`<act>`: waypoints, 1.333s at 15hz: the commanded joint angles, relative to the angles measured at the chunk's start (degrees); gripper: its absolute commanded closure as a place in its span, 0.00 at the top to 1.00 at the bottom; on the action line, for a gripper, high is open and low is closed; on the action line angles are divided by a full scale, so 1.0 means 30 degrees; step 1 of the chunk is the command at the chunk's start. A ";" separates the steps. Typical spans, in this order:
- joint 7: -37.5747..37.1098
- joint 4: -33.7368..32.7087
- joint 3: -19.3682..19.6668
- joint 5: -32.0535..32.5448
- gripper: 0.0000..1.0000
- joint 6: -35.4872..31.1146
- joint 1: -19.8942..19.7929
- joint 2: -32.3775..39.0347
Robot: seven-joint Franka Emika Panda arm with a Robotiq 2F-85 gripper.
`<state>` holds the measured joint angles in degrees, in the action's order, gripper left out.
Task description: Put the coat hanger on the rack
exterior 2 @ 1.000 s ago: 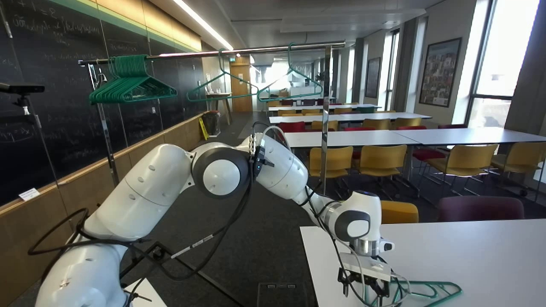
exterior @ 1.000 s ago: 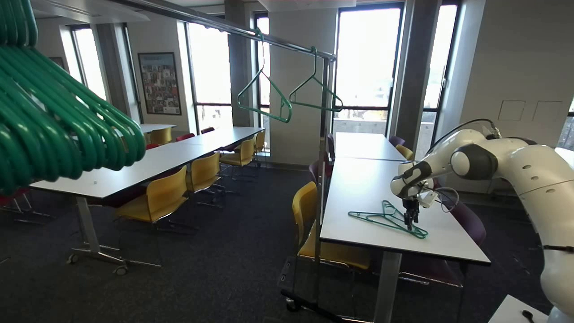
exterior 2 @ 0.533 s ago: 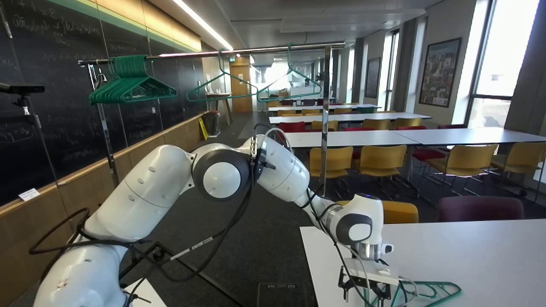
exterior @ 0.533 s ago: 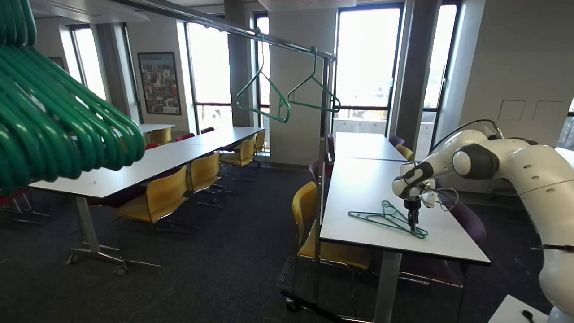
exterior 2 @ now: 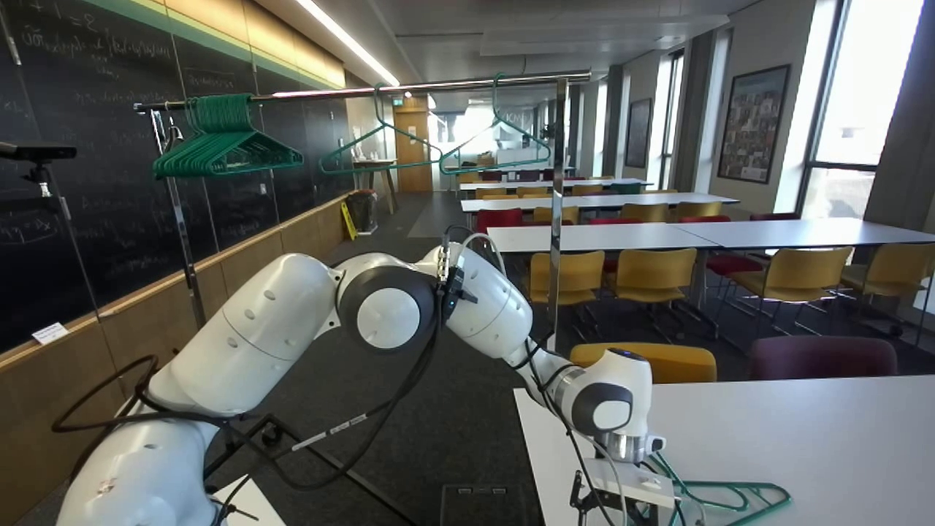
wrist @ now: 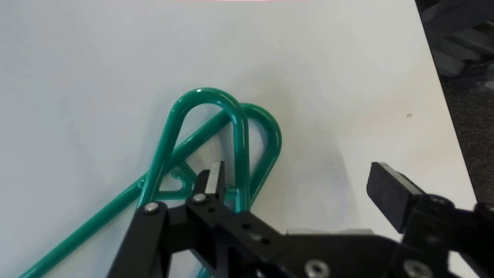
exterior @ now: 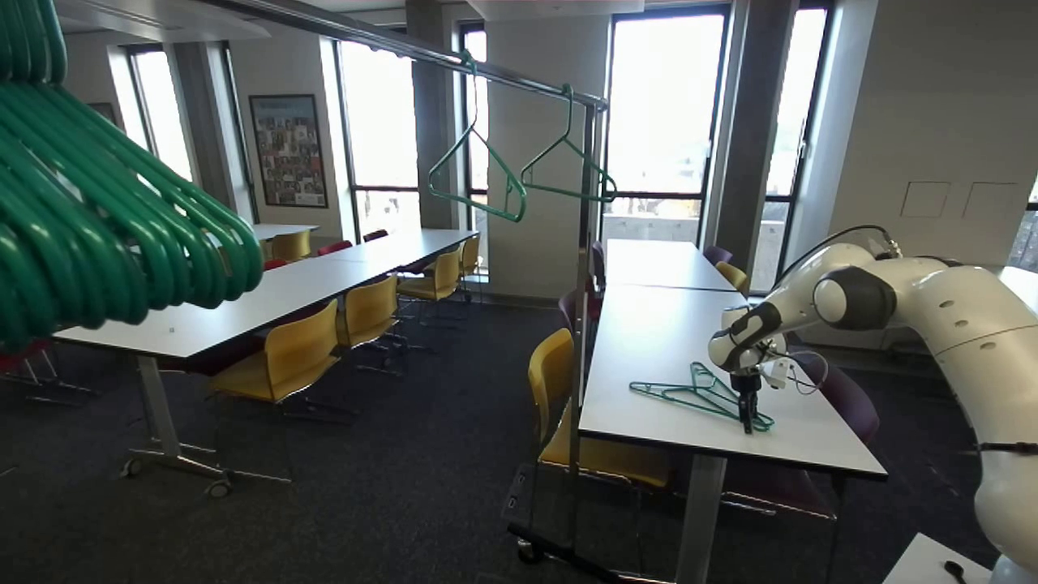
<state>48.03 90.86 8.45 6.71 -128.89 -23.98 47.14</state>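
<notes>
Green coat hangers (exterior: 689,403) lie flat on the white table, with two looped ends overlapping. They also show in an exterior view (exterior 2: 730,483) and in the wrist view (wrist: 241,154). My gripper (wrist: 299,179) is open over that looped end and also shows in an exterior view (exterior: 747,422). In the wrist view the left finger is over the opening inside the loop and the right finger over bare tabletop. Hanger tubing runs between them; contact cannot be told. In an exterior view the fingertips fall below the frame. The rack's top bar (exterior: 519,79) shows in both exterior views (exterior 2: 321,93).
Two hangers (exterior 2: 409,135) hang apart near one end of the rack bar, and a dense bunch (exterior 2: 226,153) at the other end. The rack post (exterior: 584,259) stands beside the table (exterior: 795,454). Yellow chairs (exterior: 551,365) are tucked at its side. The table edge (wrist: 444,92) is near.
My gripper has moved down and towards the near table edge, a little left in an exterior view. The arm has sunk slightly. The hangers on the table have not moved.
</notes>
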 commanded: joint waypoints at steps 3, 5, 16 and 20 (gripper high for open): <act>0.0076 0.0198 -0.0086 0.0100 1.00 -0.0543 -0.0476 0.0025; -0.0012 0.0178 -0.0045 0.0072 1.00 -0.0557 -0.0545 0.0048; -0.0154 -0.0070 0.0004 -0.0063 0.22 -0.0399 -0.0899 -0.0003; -0.0209 -0.0091 0.0052 -0.0051 0.23 -0.0349 -0.0927 -0.0038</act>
<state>47.80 90.09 8.82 6.57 -128.91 -26.00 47.56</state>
